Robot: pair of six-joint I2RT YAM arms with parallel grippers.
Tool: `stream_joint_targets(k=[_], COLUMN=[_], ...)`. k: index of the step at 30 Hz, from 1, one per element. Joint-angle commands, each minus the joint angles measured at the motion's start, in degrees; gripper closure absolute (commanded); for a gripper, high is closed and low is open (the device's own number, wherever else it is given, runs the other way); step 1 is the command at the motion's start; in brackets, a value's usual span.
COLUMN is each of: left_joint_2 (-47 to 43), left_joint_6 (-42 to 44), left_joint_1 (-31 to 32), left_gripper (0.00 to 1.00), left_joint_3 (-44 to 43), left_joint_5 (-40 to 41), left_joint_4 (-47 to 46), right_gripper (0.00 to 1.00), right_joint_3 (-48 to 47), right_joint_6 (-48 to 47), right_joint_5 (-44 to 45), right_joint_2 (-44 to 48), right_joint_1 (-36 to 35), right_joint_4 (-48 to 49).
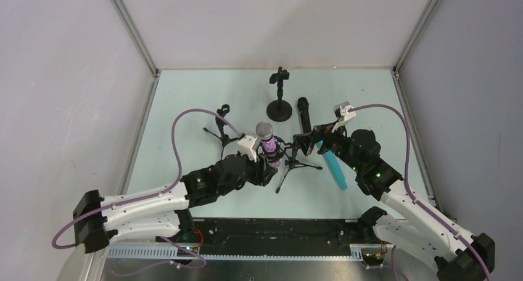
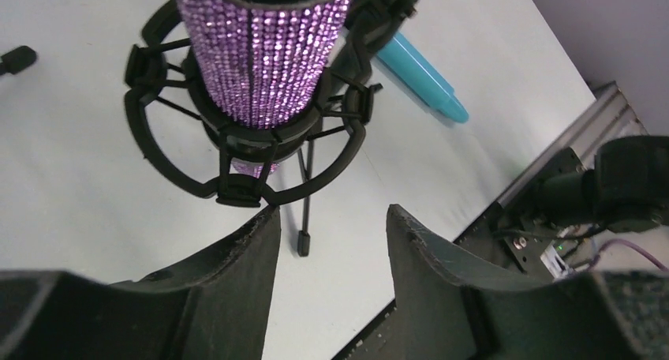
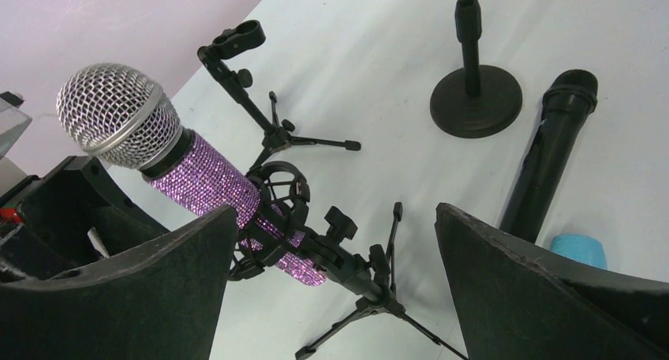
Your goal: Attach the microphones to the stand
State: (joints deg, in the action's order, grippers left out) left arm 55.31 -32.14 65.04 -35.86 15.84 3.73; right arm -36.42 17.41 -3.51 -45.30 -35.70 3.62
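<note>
My left gripper (image 1: 269,169) sat close against the tripod stand (image 1: 295,165) in the middle of the table (image 1: 185,139), just beside the lower end of the purple microphone (image 1: 269,146). That microphone stood tilted in the stand's cradle, with its silver head uppermost. My right gripper (image 1: 302,144) pointed in from the opposite side, near the same stand. From above I could not make out how either pair of fingers stood. Under my right arm the cyan microphone (image 1: 333,165) lay flat on the table. The black microphone (image 1: 303,113) lay farther back, just beside the round-base stand (image 1: 279,110). A smaller tripod stand (image 1: 222,132) stood to the left, apart from the rest.
</note>
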Motion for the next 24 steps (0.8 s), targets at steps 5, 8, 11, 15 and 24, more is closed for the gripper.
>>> stream_joint_targets(k=[5,8,11,15,24], left_joint_2=[-0.89,-0.4,0.48,2.08,6.1], left_joint_6=[-2.12,-2.07,-1.63,-0.04,2.75], left_joint_1=[-1.09,-1.71,-2.33,-3.54,-7.84], left_gripper=[0.51,0.51,0.51,0.51,0.49], left_joint_3=[1.64,1.62,1.27,0.15,-3.02], left_joint_5=[7.84,8.6,8.93,8.82,7.02], left_joint_4=[-5.95,-6.5,-7.08,-7.47,-8.03], right_gripper=[0.01,0.01,0.02,0.03,0.05], right_joint_3=[0.04,0.03,-0.02,-0.05,-0.05], right_joint_6=[1.14,1.19,1.27,1.47,-0.45], right_joint_5=[-3.22,-4.15,-5.31,-7.62,-11.52], right_joint_2=[-0.82,-1.08,-2.36,-4.09,-7.21], right_joint_1=[1.32,1.78,1.91,2.04,2.14], right_joint_4=[2.88,3.69,4.8,5.86,6.13])
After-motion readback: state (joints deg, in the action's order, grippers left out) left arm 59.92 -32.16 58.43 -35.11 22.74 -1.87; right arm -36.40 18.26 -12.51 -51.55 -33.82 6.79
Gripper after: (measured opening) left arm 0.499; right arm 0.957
